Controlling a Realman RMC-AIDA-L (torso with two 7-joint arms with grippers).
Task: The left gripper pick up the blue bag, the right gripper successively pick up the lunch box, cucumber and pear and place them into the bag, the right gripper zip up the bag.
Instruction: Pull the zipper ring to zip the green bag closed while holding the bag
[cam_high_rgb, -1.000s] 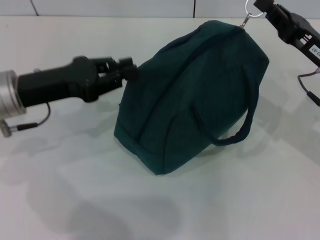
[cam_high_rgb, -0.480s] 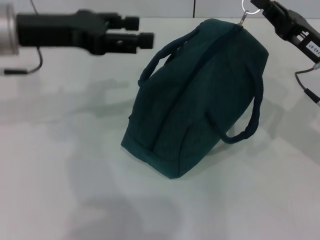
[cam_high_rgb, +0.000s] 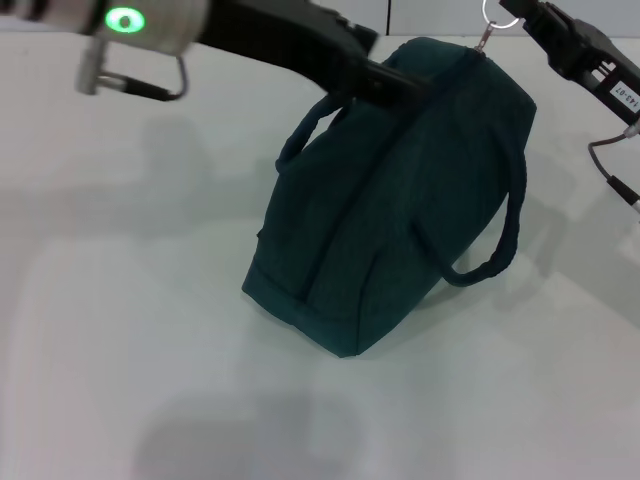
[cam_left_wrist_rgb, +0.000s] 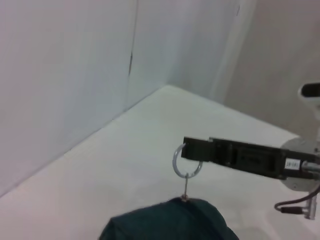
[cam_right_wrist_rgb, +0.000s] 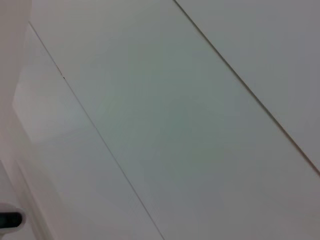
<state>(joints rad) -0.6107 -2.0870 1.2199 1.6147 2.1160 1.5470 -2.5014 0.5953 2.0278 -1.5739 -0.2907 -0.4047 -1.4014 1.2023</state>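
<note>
The blue bag (cam_high_rgb: 400, 210) stands tilted on the white table, zipped shut, with its two loop handles hanging loose. My right gripper (cam_high_rgb: 525, 15) is at the bag's far top corner, shut on the ring zipper pull (cam_high_rgb: 497, 14). The left wrist view shows that same gripper (cam_left_wrist_rgb: 186, 149) holding the ring (cam_left_wrist_rgb: 187, 163) above the bag's top (cam_left_wrist_rgb: 170, 222). My left gripper (cam_high_rgb: 395, 85) reaches in from the upper left, its tip over the bag's top by the rear handle. The lunch box, cucumber and pear are out of view.
The white table (cam_high_rgb: 150, 330) spreads to the left of and in front of the bag. A thin cable (cam_high_rgb: 615, 170) hangs under my right arm at the right edge. The right wrist view shows only pale wall panels (cam_right_wrist_rgb: 175, 115).
My left arm has let go of the bag's left end, risen and swung right over the bag's top. The bag settled slightly to the right. My right gripper still holds the ring.
</note>
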